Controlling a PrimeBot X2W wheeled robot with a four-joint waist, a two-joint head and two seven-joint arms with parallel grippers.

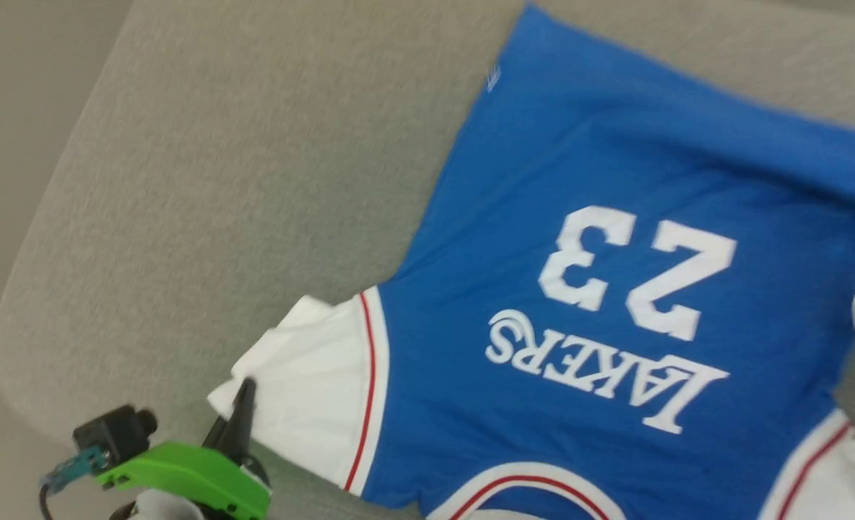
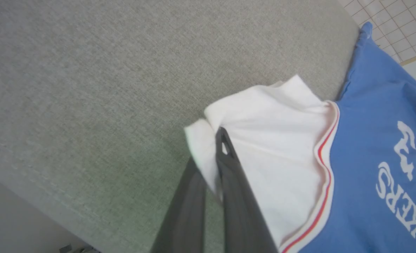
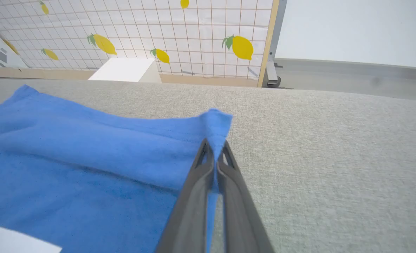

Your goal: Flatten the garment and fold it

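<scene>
The garment, bright blue with a white "23" and lettering, lies spread on the grey cushion. Its white sleeve end with red trim sits at the lower left of the head view. My left gripper is shut on that sleeve's edge; the left wrist view shows the white cloth pinched between the dark fingers, with my left gripper at the cloth's corner. My right gripper is shut on a raised blue corner of the garment's hem.
The cushion's rounded edge drops to pale floor on the left. Beyond the cushion's far edge stand a tiled wall with lemon prints, a white box and a post. Bare cushion lies right of the hem corner.
</scene>
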